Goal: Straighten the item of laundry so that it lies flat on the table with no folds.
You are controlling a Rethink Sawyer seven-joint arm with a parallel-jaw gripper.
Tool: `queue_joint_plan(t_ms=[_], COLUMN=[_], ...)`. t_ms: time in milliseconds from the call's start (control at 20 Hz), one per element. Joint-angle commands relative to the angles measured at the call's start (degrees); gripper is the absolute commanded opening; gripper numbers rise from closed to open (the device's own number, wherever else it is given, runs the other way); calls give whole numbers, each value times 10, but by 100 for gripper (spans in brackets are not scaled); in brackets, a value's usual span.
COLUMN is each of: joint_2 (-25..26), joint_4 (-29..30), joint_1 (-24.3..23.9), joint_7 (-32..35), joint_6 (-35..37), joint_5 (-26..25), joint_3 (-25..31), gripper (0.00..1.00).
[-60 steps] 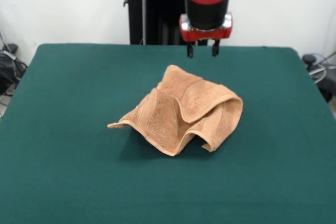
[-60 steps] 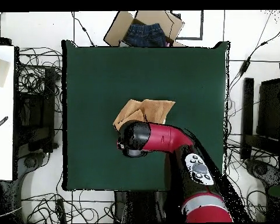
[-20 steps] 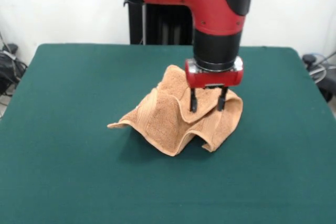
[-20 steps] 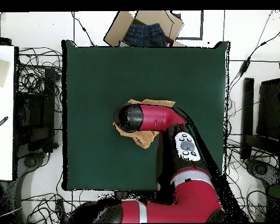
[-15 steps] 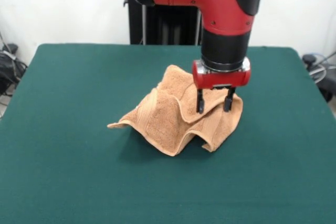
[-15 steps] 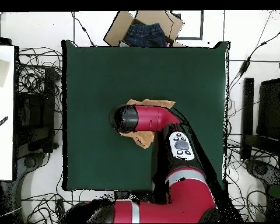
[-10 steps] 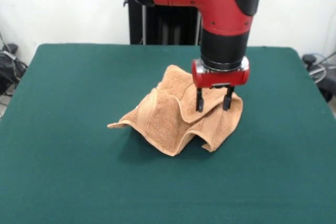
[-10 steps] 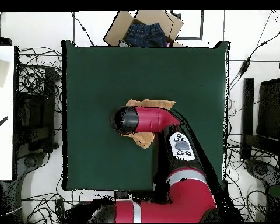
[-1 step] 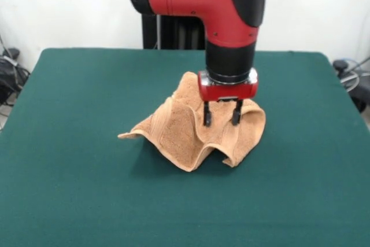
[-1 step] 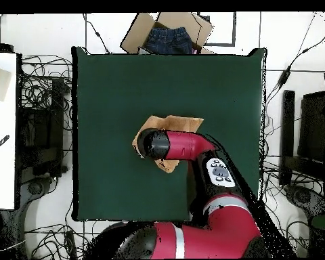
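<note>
Over crumpled towel (image 9: 191, 131), upright arm (image 9: 231, 44).

Crumpled towel (image 9: 191, 134) sits mid-table (image 9: 69, 201); the claw (image 9: 220, 121) stands on its right half, fingers apart

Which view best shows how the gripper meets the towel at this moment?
The front view: the open gripper stands with both fingertips at the crumpled towel. Overhead, the arm hides the gripper and leaves only the towel's edges showing.
</note>
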Motion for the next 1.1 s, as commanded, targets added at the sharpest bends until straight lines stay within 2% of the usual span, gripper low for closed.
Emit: queue_joint_plan(t_ms=[50, 300, 800, 850, 1100], joint_2=[35, 55, 72, 72, 70], joint_4=[73, 81, 88, 89, 86], joint_1=[-29, -35, -70, -73, -71], joint_7=[60, 71, 55, 57, 58], joint_6=[-82, -133, -165, -169, -158], joint_5=[-37, -42, -51, -52, -52], joint_3=[41, 46, 73, 75, 75], gripper=[100, 100, 100, 0, 0])
